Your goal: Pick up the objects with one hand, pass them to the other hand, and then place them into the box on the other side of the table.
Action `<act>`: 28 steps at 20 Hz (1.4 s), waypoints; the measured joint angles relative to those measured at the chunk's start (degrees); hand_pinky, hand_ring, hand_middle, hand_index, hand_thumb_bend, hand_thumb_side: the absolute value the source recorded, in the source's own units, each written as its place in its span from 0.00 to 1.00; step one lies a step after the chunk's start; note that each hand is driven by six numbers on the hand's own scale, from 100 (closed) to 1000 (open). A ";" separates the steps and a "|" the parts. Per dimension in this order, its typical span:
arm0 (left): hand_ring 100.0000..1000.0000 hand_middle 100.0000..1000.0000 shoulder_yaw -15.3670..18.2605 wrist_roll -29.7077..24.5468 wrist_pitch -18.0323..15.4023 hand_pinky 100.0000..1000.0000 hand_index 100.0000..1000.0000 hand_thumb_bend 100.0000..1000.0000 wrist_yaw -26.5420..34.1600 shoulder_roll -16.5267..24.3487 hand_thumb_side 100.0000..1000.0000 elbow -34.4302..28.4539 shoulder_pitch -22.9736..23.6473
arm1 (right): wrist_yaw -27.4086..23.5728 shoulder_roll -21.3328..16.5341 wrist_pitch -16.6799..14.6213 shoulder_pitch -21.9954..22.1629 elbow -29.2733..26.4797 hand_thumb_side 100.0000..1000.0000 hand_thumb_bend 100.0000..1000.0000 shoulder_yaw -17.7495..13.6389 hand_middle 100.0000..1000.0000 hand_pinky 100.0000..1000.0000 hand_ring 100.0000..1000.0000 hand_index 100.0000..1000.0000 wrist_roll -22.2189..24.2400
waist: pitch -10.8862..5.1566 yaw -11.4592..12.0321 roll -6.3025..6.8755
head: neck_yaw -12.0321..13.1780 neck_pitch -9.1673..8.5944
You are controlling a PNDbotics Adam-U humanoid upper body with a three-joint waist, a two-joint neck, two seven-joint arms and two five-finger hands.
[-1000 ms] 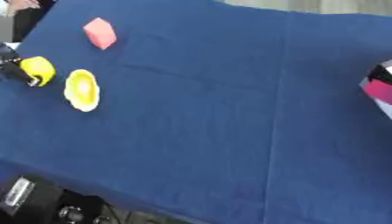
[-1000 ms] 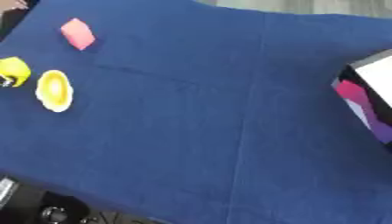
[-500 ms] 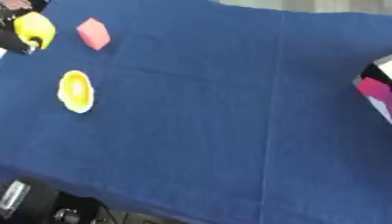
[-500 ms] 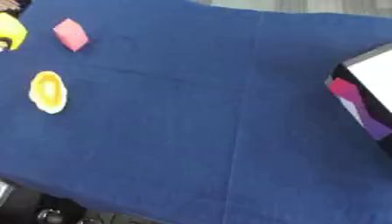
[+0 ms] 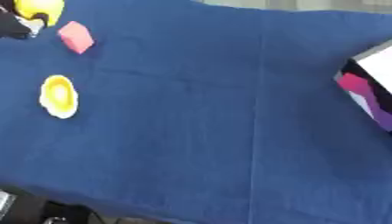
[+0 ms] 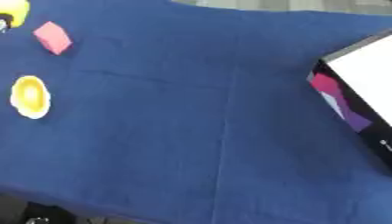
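Observation:
My left hand (image 5: pixel 17 24) shows at the top left corner, its dark fingers curled round a round yellow object (image 5: pixel 40 8) held above the blue cloth. A pink block (image 5: pixel 76 37) lies just right of it on the cloth. Below that lies a yellow ring-shaped piece with a pale rim (image 5: pixel 59 96). The box (image 6: pixel 360 92), white inside with a black, pink and purple wall, stands at the right edge. My right hand is out of both views.
A blue cloth (image 5: pixel 214 122) covers the table, with a crease running down its middle. The near table edge crosses the bottom left, with dark equipment (image 5: pixel 30 210) below it.
My left hand has lifted the yellow round object from beside the ring piece up and away towards the top left. The camera has also shifted, bringing more of the box into view.

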 measured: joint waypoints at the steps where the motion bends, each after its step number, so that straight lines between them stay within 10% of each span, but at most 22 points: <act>1: 0.57 0.47 -0.54 0.87 -0.87 0.62 0.48 0.04 0.51 -0.79 0.21 -0.59 -0.07 | 1.83 0.41 0.83 -0.90 -0.45 0.32 0.53 0.77 0.81 0.86 0.91 0.91 1.51 | -0.08 -0.14 -0.04 | -0.21 -0.05; 14: 0.55 0.45 -6.00 9.30 -12.57 0.60 0.47 0.00 3.12 -13.26 0.26 0.77 -1.77 | 24.87 9.69 3.90 -9.17 -3.81 0.28 0.52 10.71 0.81 0.86 0.88 0.88 18.63 | -0.95 -1.53 -1.01 | -0.72 -0.10; 28: 0.54 0.44 -8.23 12.76 -23.07 0.59 0.47 0.00 0.48 -22.17 0.27 5.21 -2.23 | 39.17 21.02 0.28 -9.71 -0.26 0.27 0.51 16.41 0.82 0.86 0.88 0.88 25.55 | -0.99 -2.36 -1.71 | -0.80 -0.30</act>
